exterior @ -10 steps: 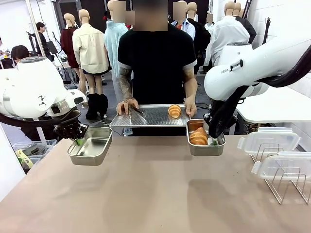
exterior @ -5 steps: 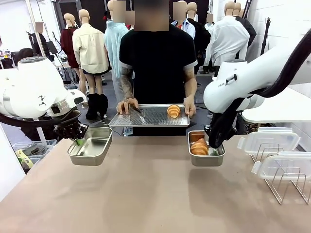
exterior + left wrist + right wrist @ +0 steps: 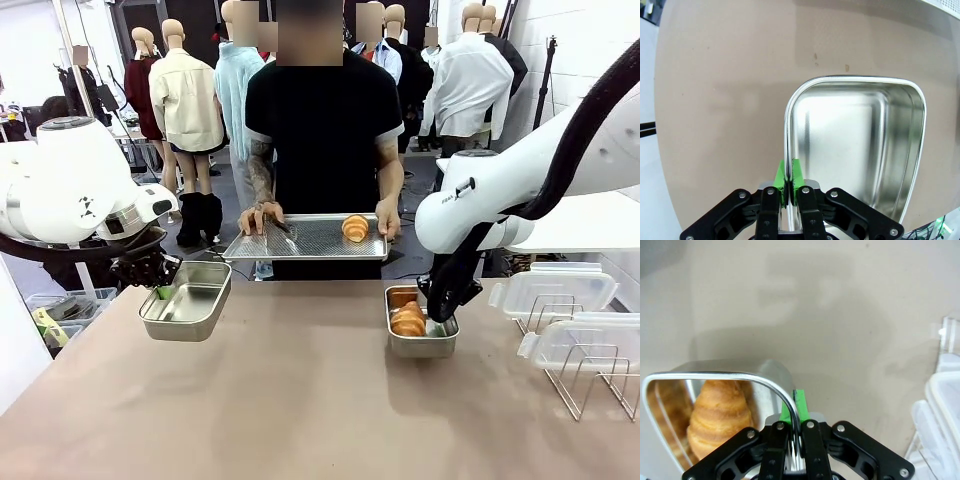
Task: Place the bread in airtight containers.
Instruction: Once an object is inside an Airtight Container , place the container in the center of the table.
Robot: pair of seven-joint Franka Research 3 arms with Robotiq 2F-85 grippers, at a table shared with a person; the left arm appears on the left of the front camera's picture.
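My left gripper [image 3: 161, 291] [image 3: 789, 175] is shut on the rim of an empty steel container [image 3: 187, 301] [image 3: 855, 145] at the table's far left. My right gripper [image 3: 437, 322] [image 3: 796, 405] is shut on the wall of a second steel container [image 3: 420, 342] [image 3: 715, 371], which holds one golden croissant [image 3: 408, 318] [image 3: 720, 412]. Across the table a person holds a perforated metal tray [image 3: 306, 238] with another croissant [image 3: 355, 227] lying on its right part.
Two clear plastic lids [image 3: 552, 289] [image 3: 944, 415] rest on a wire rack [image 3: 590, 380] at the table's right edge. The brown tabletop [image 3: 300, 400] stretches bare between the two containers and toward me. The person stands close behind the far edge.
My right gripper has lowered its container with the croissant toward the table. The person raised the tray slightly. The left gripper and its container stayed still.
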